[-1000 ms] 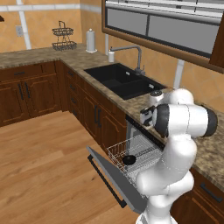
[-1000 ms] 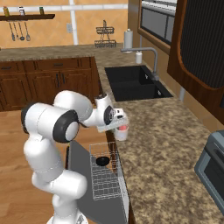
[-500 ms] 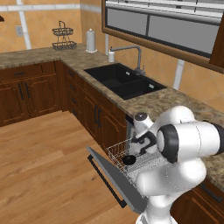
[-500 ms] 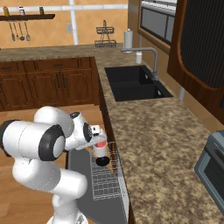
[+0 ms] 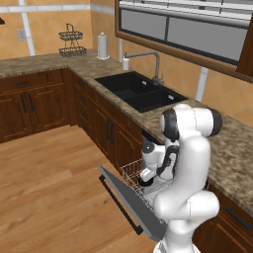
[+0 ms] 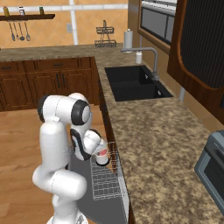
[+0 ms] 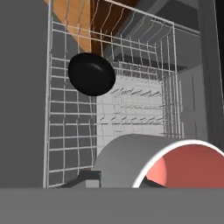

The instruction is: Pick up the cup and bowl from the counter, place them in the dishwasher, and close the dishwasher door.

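Partly cropped cup over rack

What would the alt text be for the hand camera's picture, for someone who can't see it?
A white cup with a pink-red inside fills the lower part of the picture, held in the gripper just above the dishwasher's white wire rack. A glossy black bowl already sits in the rack, further in, apart from the cup.

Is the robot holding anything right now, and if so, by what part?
Yes: the end effector holds the cup by its rim, one finger inside, over the dishwasher rack where the bowl lies.
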